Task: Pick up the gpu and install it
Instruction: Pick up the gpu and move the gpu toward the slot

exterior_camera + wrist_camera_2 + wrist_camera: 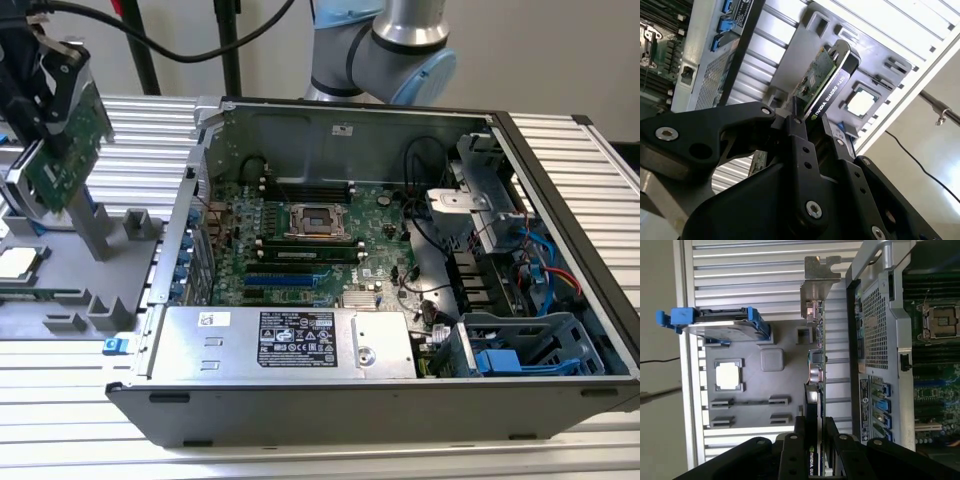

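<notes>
From the upper left of the exterior view, the jaws are clamped on the gpu (66, 150), holding it tilted in the air above the grey parts tray (30, 315). The open computer case (300, 400) sits on the desk (50, 400) across the centre and right of that frame.
</notes>
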{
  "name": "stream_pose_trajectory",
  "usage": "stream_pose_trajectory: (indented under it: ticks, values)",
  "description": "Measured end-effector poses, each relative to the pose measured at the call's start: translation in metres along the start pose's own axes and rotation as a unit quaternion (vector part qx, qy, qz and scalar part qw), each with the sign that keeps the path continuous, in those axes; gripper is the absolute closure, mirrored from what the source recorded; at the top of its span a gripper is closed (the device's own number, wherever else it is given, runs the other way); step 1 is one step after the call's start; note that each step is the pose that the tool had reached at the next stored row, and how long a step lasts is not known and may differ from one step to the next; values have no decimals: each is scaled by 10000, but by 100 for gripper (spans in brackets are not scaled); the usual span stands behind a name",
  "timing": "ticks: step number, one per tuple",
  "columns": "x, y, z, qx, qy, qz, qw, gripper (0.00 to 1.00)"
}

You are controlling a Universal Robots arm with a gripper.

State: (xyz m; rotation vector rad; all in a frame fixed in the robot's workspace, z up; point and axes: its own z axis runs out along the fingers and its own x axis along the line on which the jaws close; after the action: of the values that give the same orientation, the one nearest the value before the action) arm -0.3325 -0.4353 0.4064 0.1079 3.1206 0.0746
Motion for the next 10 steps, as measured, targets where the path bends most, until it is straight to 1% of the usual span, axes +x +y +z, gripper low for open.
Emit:
stream_pose_trajectory:
  ticks: [10]
  values:
    - [-1,2,-48,0,0,0,10000,100]
